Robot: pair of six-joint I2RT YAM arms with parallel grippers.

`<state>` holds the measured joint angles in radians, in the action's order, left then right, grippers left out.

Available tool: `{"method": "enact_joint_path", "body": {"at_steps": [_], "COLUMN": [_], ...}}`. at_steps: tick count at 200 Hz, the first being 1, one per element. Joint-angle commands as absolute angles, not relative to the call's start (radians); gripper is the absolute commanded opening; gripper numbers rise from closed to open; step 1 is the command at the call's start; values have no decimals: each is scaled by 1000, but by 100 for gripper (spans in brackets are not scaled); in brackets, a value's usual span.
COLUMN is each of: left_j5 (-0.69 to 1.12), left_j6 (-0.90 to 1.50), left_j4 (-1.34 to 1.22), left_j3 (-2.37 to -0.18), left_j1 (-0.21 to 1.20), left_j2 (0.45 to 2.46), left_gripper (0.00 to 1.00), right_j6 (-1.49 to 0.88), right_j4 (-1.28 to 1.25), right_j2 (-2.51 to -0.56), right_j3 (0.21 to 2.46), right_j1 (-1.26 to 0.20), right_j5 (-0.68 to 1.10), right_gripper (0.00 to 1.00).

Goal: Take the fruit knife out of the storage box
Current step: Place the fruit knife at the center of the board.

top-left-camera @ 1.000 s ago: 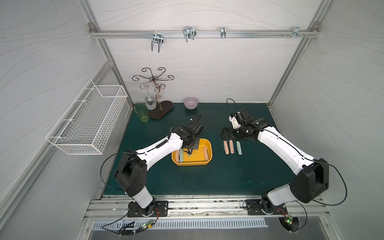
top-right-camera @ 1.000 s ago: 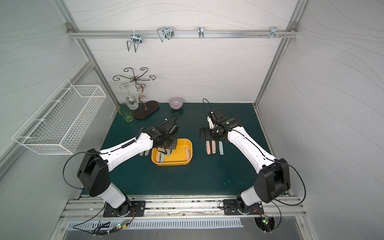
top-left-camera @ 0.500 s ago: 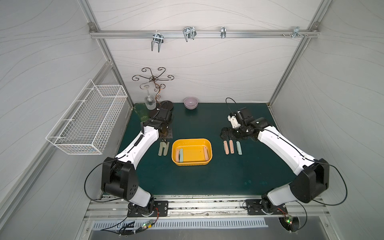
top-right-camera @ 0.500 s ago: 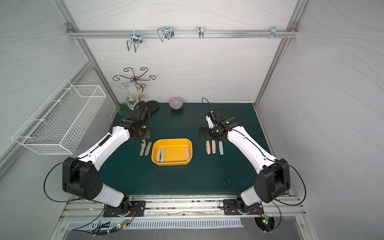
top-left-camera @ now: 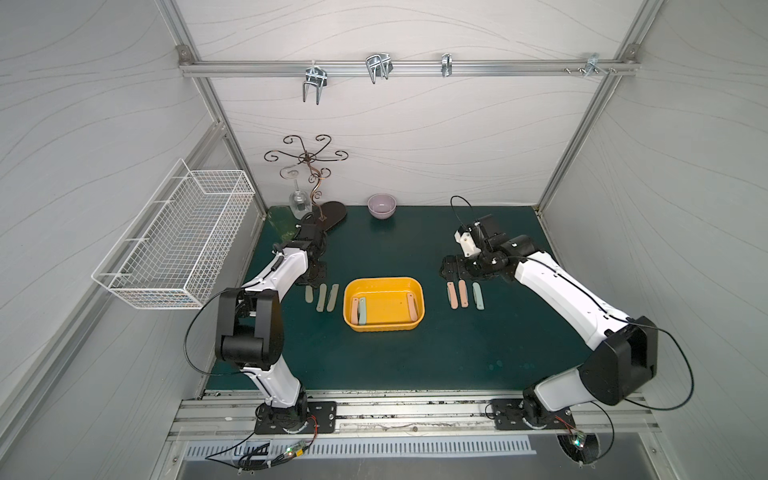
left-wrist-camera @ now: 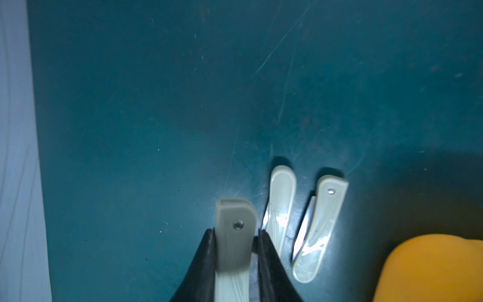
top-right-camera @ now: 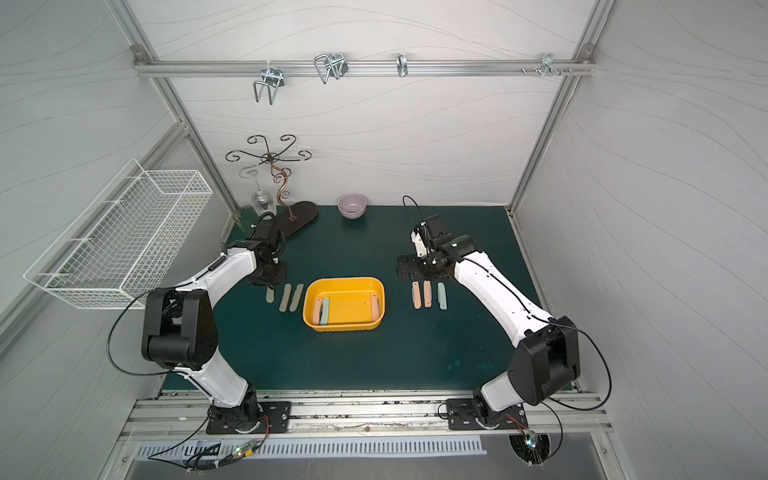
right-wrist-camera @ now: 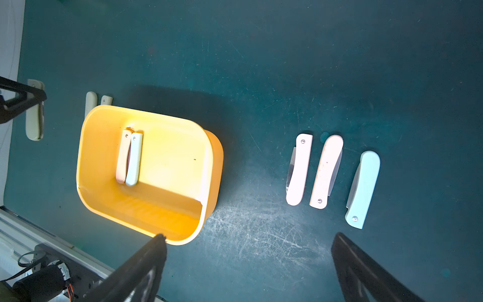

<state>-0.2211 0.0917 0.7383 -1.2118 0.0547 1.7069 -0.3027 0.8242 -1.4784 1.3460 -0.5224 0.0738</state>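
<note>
Left gripper (left-wrist-camera: 236,231) clamps a folded grey-green fruit knife (left-wrist-camera: 234,217) outside the yellow storage box (top-left-camera: 383,326).
The knife is just beside 2 matching knives (left-wrist-camera: 281,198) on the green mat (left-wrist-camera: 156,104), left of the box; 3 folded knives (top-left-camera: 363,311) lie inside it. Right gripper (right-wrist-camera: 249,238) gapes wide, empty, over the mat near 3 more knives (right-wrist-camera: 325,171).

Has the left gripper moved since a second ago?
Yes. The left gripper, shut on a grey-green knife, went from over the storage box to beside it, toward the wire basket.
</note>
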Motion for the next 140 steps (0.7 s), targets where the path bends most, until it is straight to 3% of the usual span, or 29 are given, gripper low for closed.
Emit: {"method": "enact_joint_path", "body": {"at_steps": [1,140], "left_j5": [-217,-234], "left_j6": [32,-41], "left_j4": [710,595], "left_j3": [-1203,-1190], "left_j1": [47,15], "left_j2": [1736,1851], "left_gripper": [0,4], "right_j6": [-296,-314], "right_j4": [841,839], "right_j2": [-1492,-1511], "right_j3": [1355,1366], "right_j1": [-529,-534], "right_j5": [89,87], "right_gripper": [99,99]}}
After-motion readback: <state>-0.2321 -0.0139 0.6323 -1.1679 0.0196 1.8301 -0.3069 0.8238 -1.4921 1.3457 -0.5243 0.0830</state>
